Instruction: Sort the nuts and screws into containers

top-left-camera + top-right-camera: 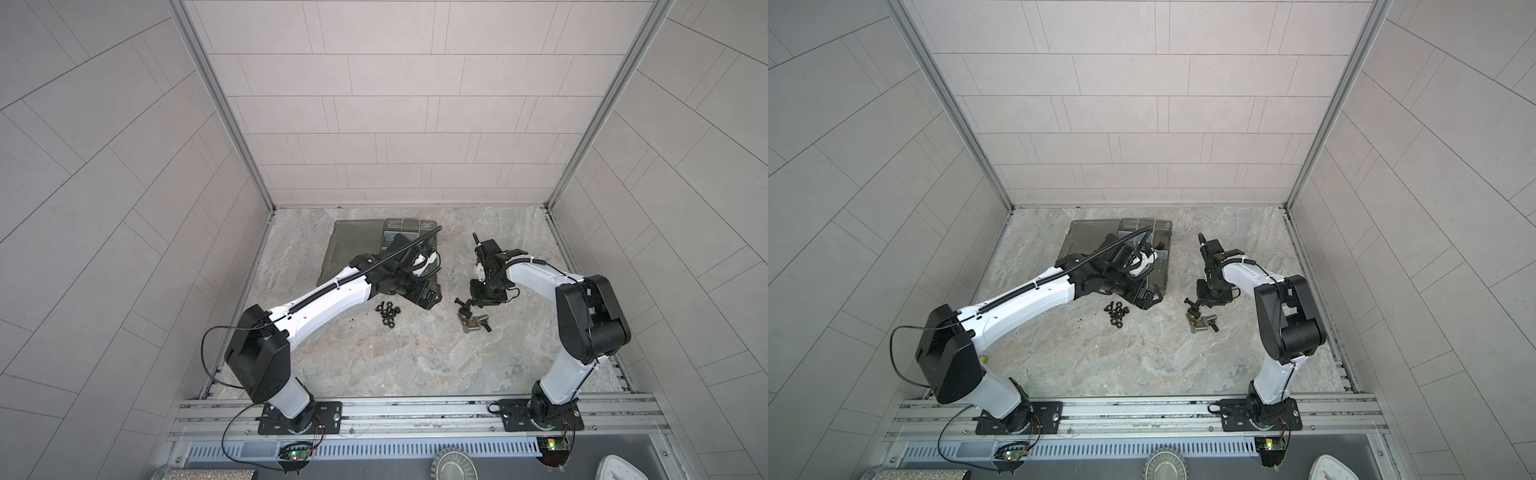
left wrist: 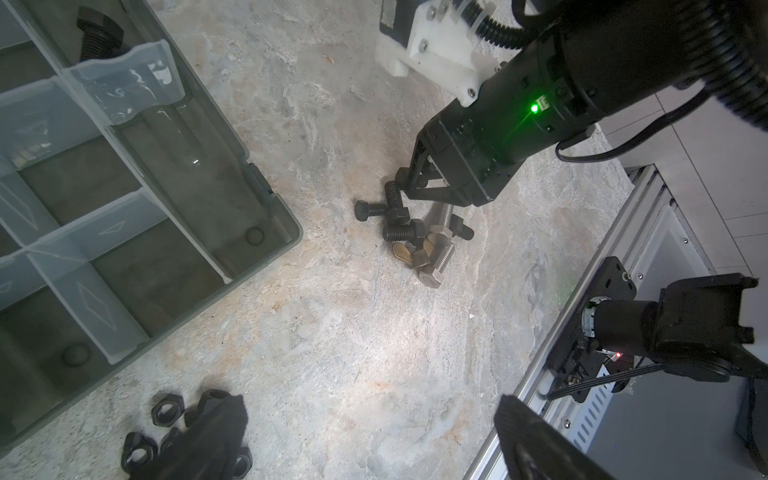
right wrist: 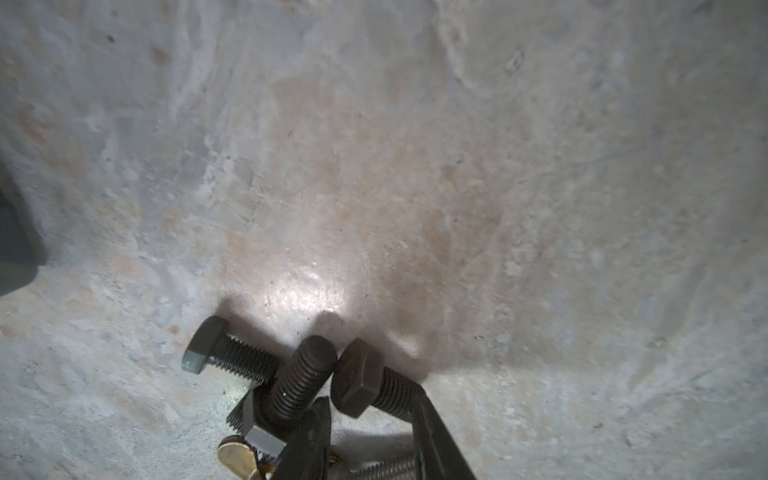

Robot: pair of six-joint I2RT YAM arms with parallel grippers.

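Black and silver screws lie piled right of centre. My right gripper is down in that pile, open at a black screw, head by one finger and thread by the other. More black screws touch it. Black nuts are heaped left of centre. My left gripper hangs wide open and empty, one finger over the nuts. The containers are in the grey organizer box at the back; one holds a black screw.
The box's flat lid lies open to the left of the compartments. A brass wing nut sits among the screws. A metal rail runs along the table's front edge, and tiled walls close in three sides.
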